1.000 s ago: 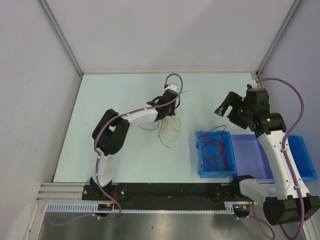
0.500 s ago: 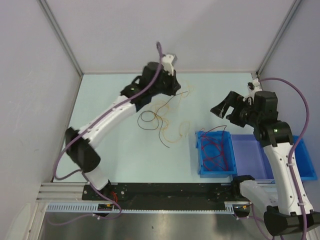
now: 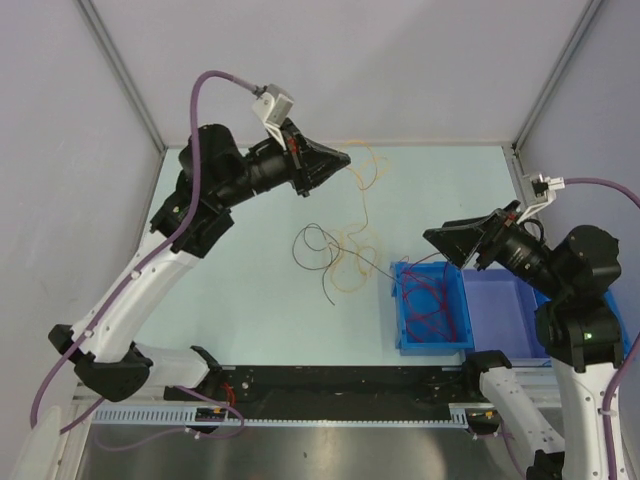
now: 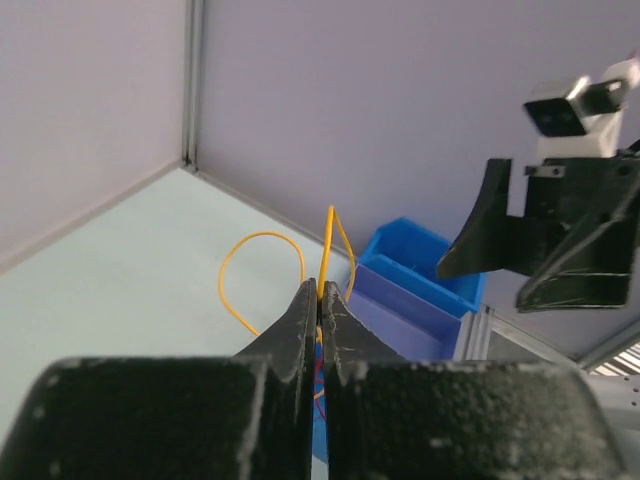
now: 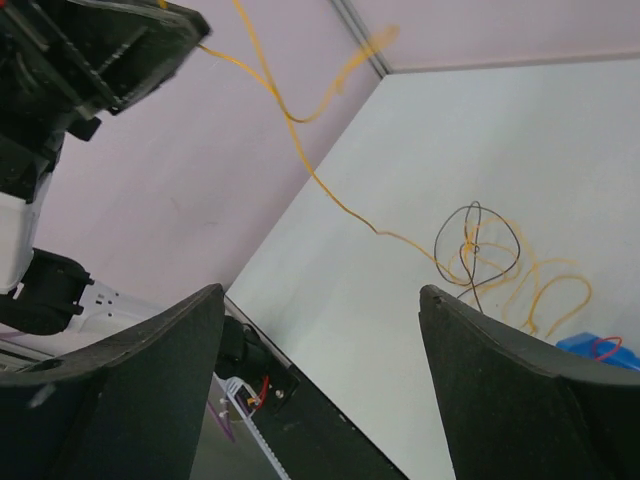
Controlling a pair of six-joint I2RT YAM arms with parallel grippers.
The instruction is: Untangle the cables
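Cables (image 3: 345,262) are lying tangled on the table (image 3: 230,290). The left gripper (image 3: 343,160) is pinching one yellow strand (image 4: 328,240) tight, up in the air. The right gripper (image 3: 450,245) is hanging spread apart by the blue bin (image 3: 400,320), which is holding red wires (image 3: 430,300).

Pale mint worktop (image 3: 260,300) mid-frame, plain lilac-grey walls (image 3: 350,60) on three sides, aluminium corner posts (image 3: 120,72) upper left and right, even light.

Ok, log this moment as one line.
left jaws: shut on yellow cable, held above table | right jaws: open, empty | tangle: on table | blue bin: holds red cables
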